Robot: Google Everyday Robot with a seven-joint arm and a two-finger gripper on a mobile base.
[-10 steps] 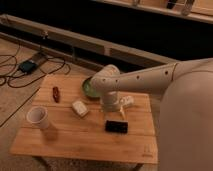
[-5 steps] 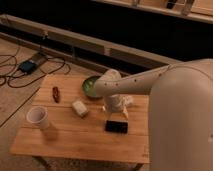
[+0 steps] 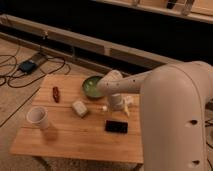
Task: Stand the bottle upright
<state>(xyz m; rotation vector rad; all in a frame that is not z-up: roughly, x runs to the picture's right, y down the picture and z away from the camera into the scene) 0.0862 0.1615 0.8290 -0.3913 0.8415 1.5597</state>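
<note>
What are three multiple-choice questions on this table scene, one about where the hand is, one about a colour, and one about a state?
1. Where is the hand?
A. Low over the table, between the bowl and the black flat object
B. Above the floor, away from the table
C. Raised high, out of the picture

2. What colour is the bowl?
A. Blue
B. Green
C. Black

3. How does the paper cup stand?
A. On its side
B. Upside down
C. Upright, mouth up

Answers:
1 A: the arm ends just above the wood, with the bowl behind it and the black object in front.
2 B: the bowl's inside shows green.
3 C: the cup's open rim faces up.
</note>
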